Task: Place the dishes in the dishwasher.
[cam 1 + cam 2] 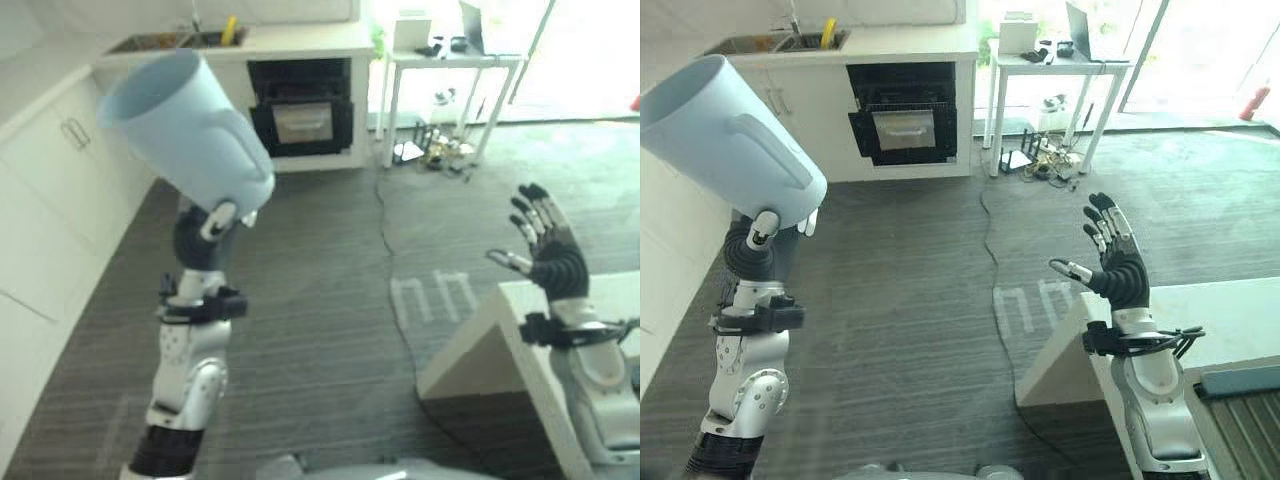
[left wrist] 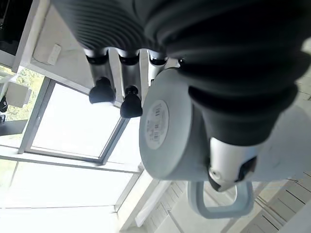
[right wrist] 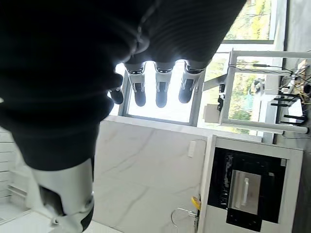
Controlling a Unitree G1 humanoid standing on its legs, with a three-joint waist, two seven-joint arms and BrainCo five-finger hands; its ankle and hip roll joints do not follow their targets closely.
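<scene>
Matt pale-blue plastic mug, ribbed dark rubbery cover on left hand, striped grey carpet floor

The jug hides most of the left hand in the head views. The jug's handle is partly behind the thumb. Small things on the far worktop are too small to tell.

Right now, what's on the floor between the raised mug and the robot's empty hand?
Grey carpet with a dark cable and pale marks lies between the pale blue mug in the left hand and the open right hand, in both eye views.
</scene>
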